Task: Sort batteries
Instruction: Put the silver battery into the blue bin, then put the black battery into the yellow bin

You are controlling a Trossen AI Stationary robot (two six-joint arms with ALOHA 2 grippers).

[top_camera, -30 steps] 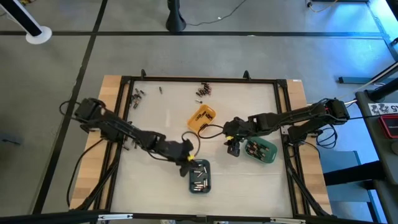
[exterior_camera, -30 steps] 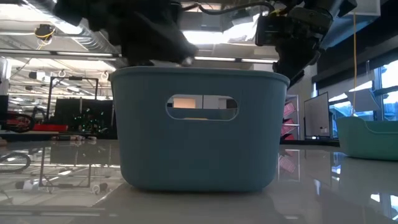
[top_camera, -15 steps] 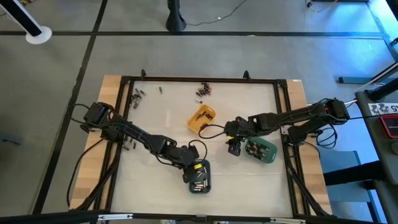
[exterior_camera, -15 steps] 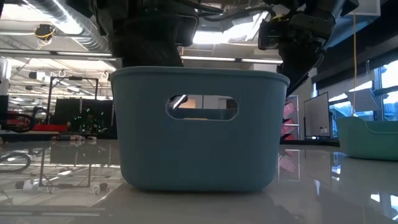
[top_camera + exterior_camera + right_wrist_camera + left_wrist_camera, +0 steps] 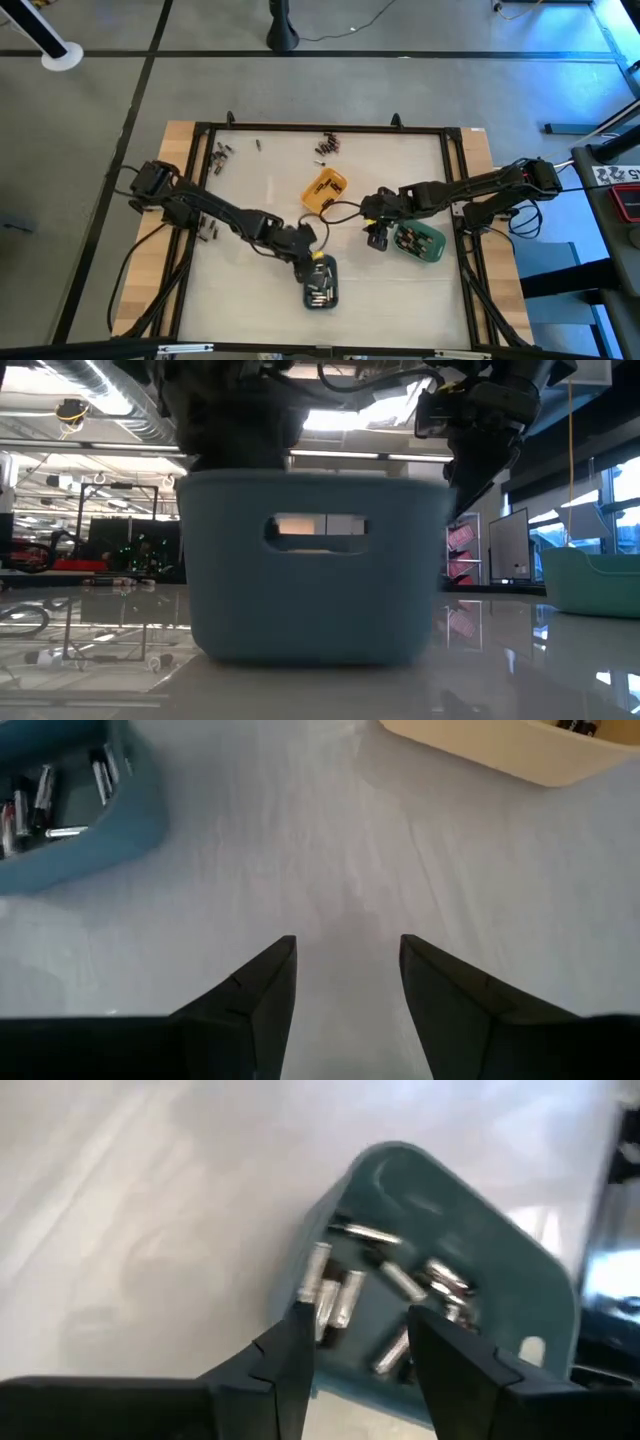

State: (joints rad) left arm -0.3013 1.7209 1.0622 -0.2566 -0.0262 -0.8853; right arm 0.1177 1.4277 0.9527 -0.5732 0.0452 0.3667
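Left tool (image 5: 355,1345) — fingers parted, holding nothing — hangs over the slate-blue tray (image 5: 520,1305) of batteries (image 5: 385,1295).

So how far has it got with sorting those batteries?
Partly done. The blue tray already holds a pile of batteries, and the orange tray and green tray hold some too. Right now the left gripper hangs open over the blue tray, holding nothing; the right gripper waits open, empty, beside the green tray. Loose batteries at the table's far edge remain.
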